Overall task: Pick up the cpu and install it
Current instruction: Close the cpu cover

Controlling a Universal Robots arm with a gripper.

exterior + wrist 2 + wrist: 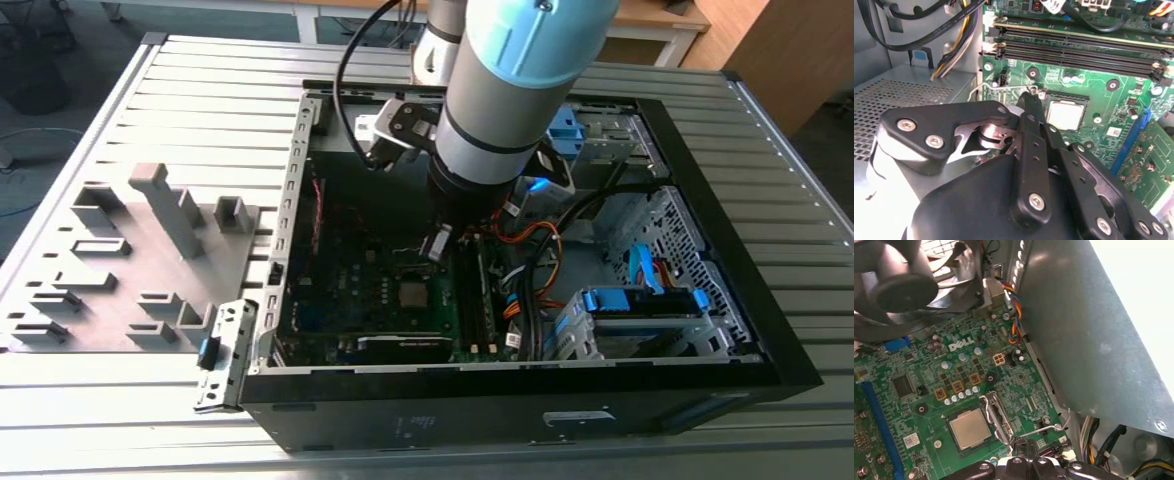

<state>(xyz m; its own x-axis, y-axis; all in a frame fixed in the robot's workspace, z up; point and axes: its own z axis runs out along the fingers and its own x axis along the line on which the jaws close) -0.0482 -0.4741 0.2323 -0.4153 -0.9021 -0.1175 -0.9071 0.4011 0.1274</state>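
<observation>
Small flat silver-grey square cpu [970, 428] sits in the socket of the green motherboard [1089, 80] inside the open black computer case [767, 330]. Black gripper [1030, 102] is closed narrow and empty, its tip beside the thin wire socket lever [1041, 430]. The cpu is likely light, stiff and fragile, best gripped by opposite edges.

exterior view: arm [514, 90] hides the middle of the case's [787, 330] far wall & part of the mobo [354, 290]; cpu [416, 293] too small to tell if seated. second wrist view: gripper [1029, 102] body covers much of the mobo, incl. one side of the socket [1066, 97]. first wrist view: gripper [1021, 447] cut off by pic edge; fan [894, 285] blurred, also cut off.
</observation>
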